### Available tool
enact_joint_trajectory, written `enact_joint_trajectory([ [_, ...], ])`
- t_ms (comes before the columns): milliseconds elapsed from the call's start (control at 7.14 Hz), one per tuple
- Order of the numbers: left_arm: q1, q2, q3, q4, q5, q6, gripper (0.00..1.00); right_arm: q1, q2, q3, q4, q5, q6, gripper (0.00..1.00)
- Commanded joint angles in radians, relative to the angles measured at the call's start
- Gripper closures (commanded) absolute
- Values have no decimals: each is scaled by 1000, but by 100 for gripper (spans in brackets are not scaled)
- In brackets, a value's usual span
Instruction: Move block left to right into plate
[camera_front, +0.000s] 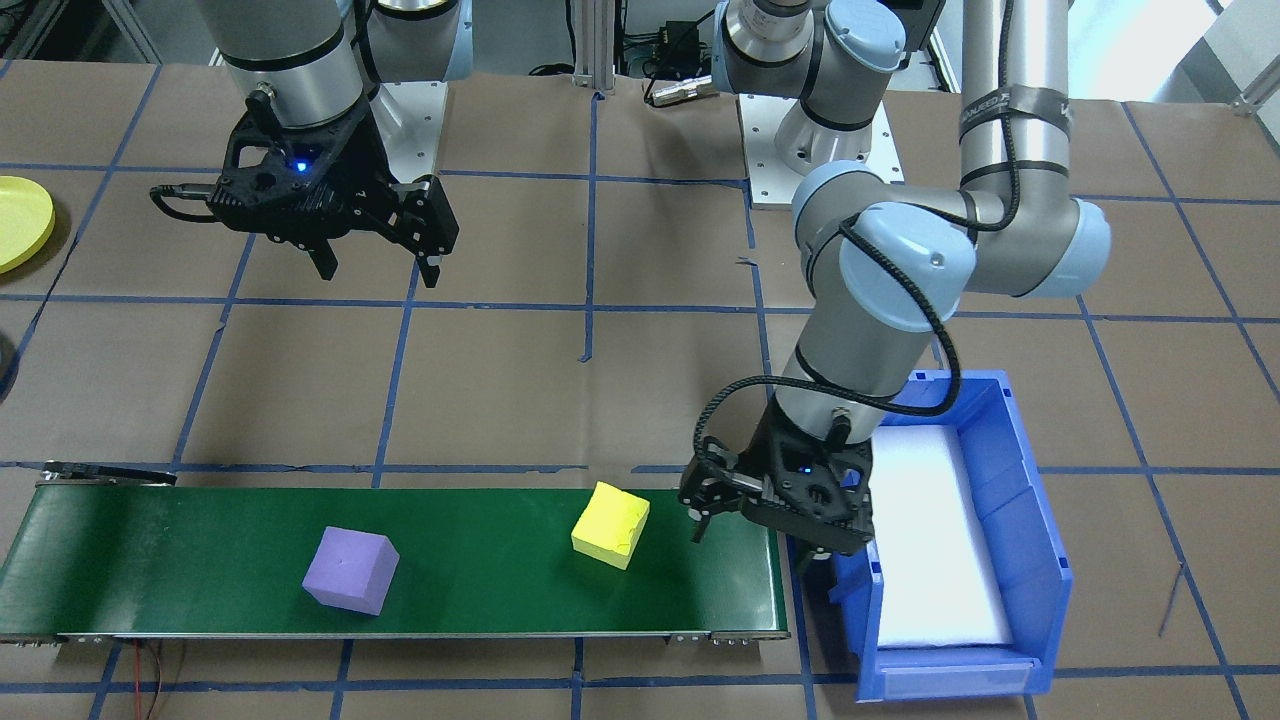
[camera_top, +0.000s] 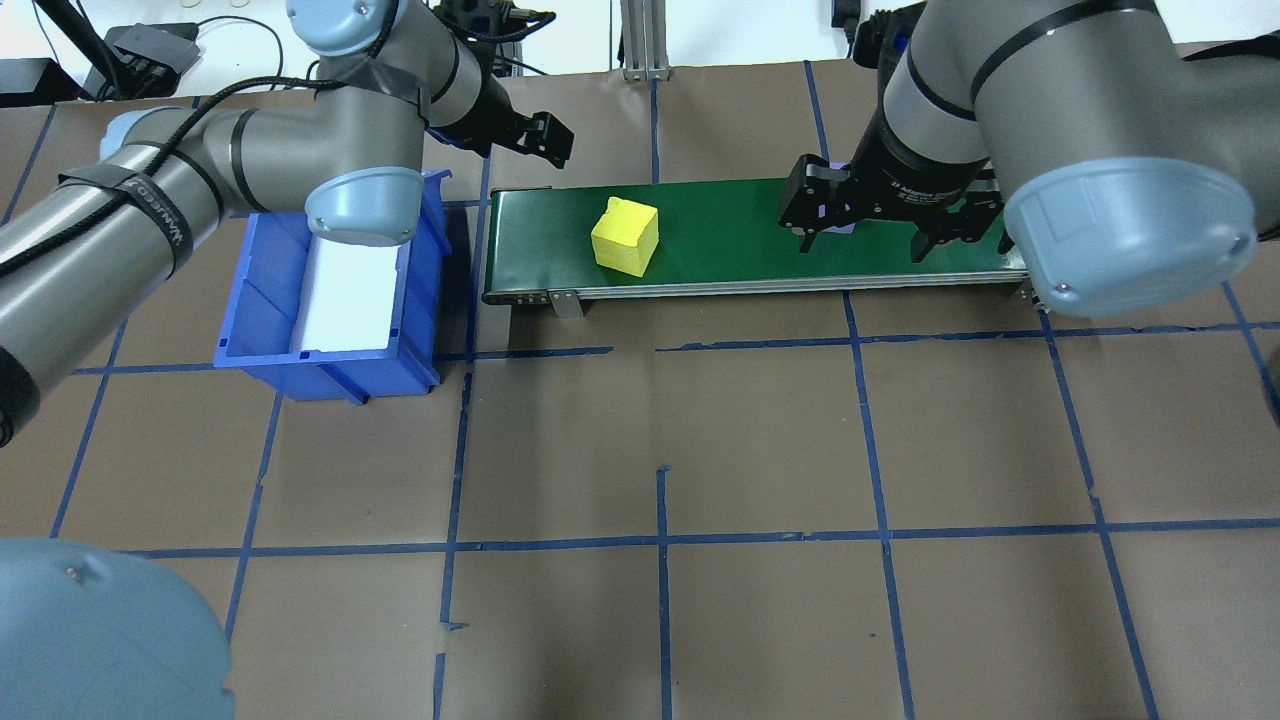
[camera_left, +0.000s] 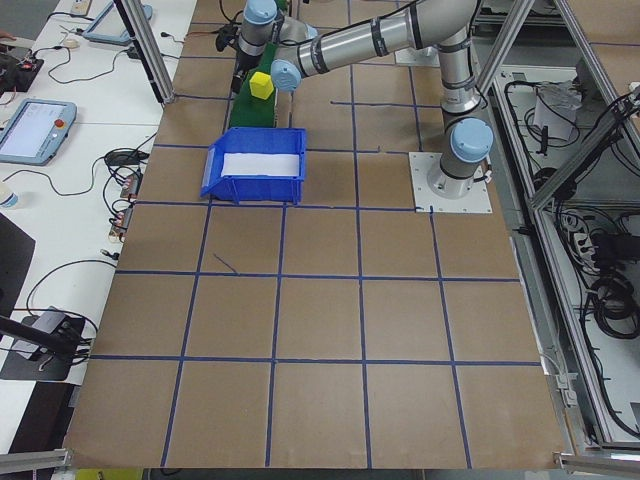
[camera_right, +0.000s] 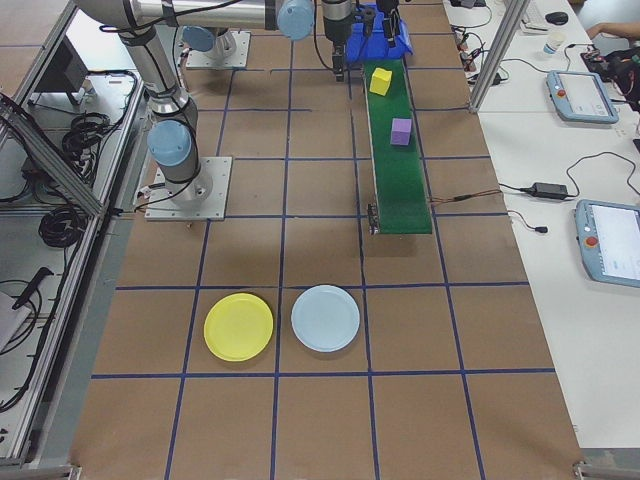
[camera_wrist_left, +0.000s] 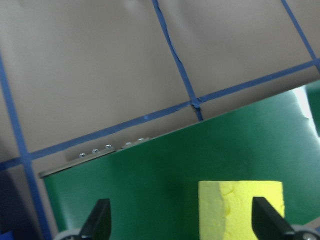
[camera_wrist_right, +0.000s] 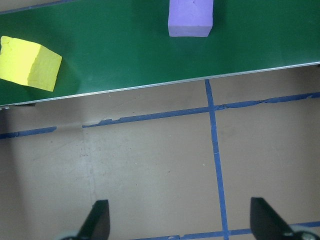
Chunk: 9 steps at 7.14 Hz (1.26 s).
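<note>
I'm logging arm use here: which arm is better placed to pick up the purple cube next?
Probably the right. The right gripper hangs open on the purple cube's end of the green belt; the left gripper, also open, sits beyond the yellow cube, by the blue bin.

bright, even light; soft shadows; left wrist view perhaps slightly blurred.

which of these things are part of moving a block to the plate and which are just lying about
Part of the job:
- yellow block
- purple block
- green conveyor
- yellow plate
- left hand
- right hand

Just lying about:
- blue bin
- pale blue plate
</note>
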<state>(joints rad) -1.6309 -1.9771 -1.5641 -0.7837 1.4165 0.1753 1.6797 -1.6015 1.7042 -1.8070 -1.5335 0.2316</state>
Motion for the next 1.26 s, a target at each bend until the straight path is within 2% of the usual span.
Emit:
enact_joint_trajectory([
  [0,116,68,3,-81,27,0,0,0,0,0,0,0,0,0],
  [280,176,170,0,-251,38,-2,0,0,0,0,0,0,0,0],
  [420,204,200,-8,-320,97,1,0,0,0,0,0,0,0,0],
  [560,224,210,-14,-322,123,22,48,0,0,0,0,1,-2,0],
  [700,224,230,-10,-369,136,20,90,0,0,0,0,1,0,0],
  [840,226,271,-2,-431,137,17,95,0,0,0,0,1,0,0],
  [980,226,315,1,-490,139,18,95,0,0,0,0,1,0,0],
  [1120,221,343,4,-538,177,23,95,0,0,2,0,0,-2,0],
])
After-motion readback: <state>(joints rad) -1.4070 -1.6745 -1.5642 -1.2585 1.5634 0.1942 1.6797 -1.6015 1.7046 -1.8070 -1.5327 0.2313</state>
